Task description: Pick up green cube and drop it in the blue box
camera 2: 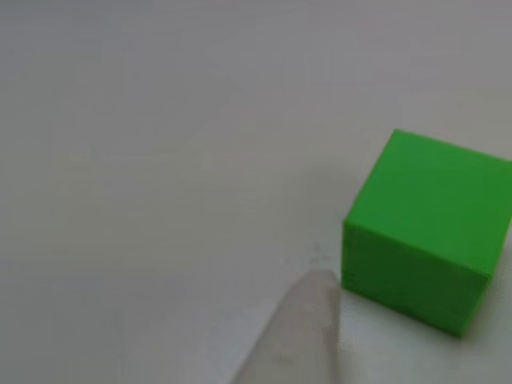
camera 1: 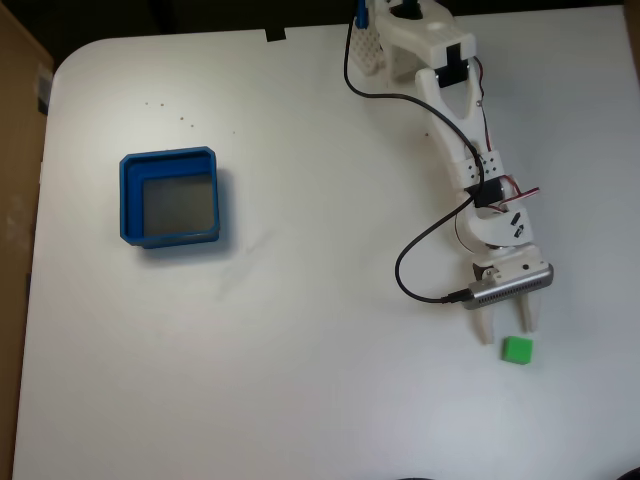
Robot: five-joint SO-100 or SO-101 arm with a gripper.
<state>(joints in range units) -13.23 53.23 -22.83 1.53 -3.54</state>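
Note:
In the fixed view the green cube (camera 1: 517, 349) lies on the white table at the lower right. My gripper (camera 1: 504, 332) hovers just behind it, open, with both white fingers pointing toward the cube and nothing between them. The cube sits just past the fingertips, nearer the right finger. The blue box (camera 1: 127, 196) stands far off on the left half of the table, its grey bottom bare. In the other view the green cube (camera 2: 424, 240) is seen close up at the right, with one white fingertip (camera 2: 300, 336) on the table just left of it, apart from it.
A black cable (camera 1: 415, 250) loops out to the left of the arm. The white table (camera 1: 300, 380) has rounded corners, and a brown cardboard surface (camera 1: 15, 150) borders its left edge. Bare tabletop lies between cube and box.

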